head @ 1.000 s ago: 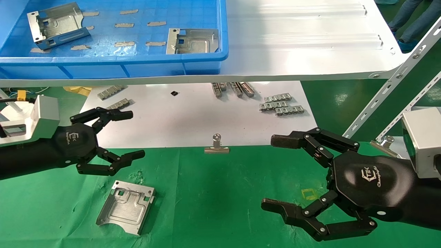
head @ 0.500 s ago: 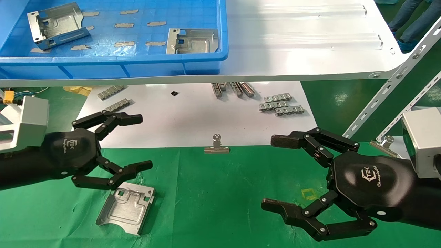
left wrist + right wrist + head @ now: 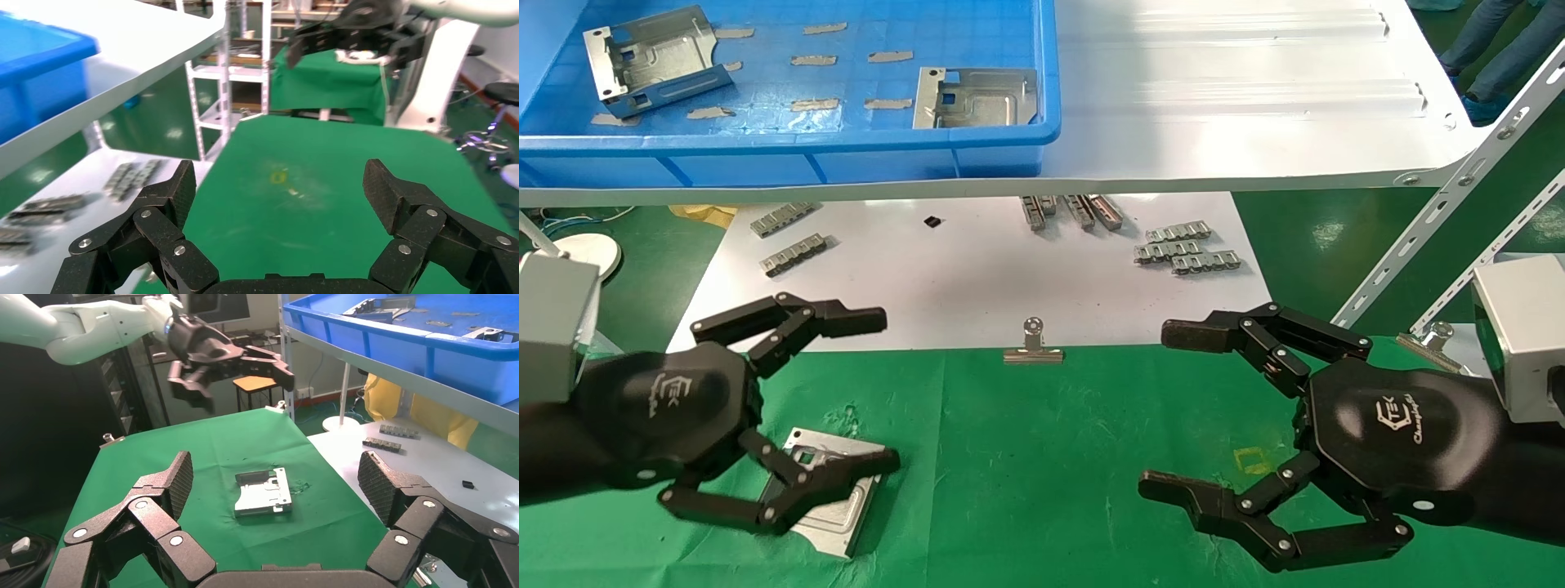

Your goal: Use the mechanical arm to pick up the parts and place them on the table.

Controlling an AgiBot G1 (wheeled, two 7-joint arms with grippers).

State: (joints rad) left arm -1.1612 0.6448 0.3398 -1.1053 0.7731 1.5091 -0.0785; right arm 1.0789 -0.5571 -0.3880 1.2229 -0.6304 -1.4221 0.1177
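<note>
Silvery stamped sheet-metal parts number three: one plate point(image 3: 825, 490) lies flat on the green-clothed desk point(image 3: 1026, 457), and two more, one point(image 3: 654, 57) at the far left and one point(image 3: 977, 96) leaning in the near right corner, sit in the single blue bin point(image 3: 789, 155) on the white shelf point(image 3: 1238, 90). The left claw point(image 3: 878, 392) hangs just above the desk plate with its fingers spread wide, gripping nothing; from the right wrist view it is clearly lifted off the cloth. The right claw point(image 3: 1160, 408) hovers over bare cloth, well apart from the plate, likewise splayed and empty. Two silver binder clips show, one point(image 3: 1032, 347) at the white sheet's point(image 3: 977, 278) front edge, another point(image 3: 1430, 339) near the right wrist.
</note>
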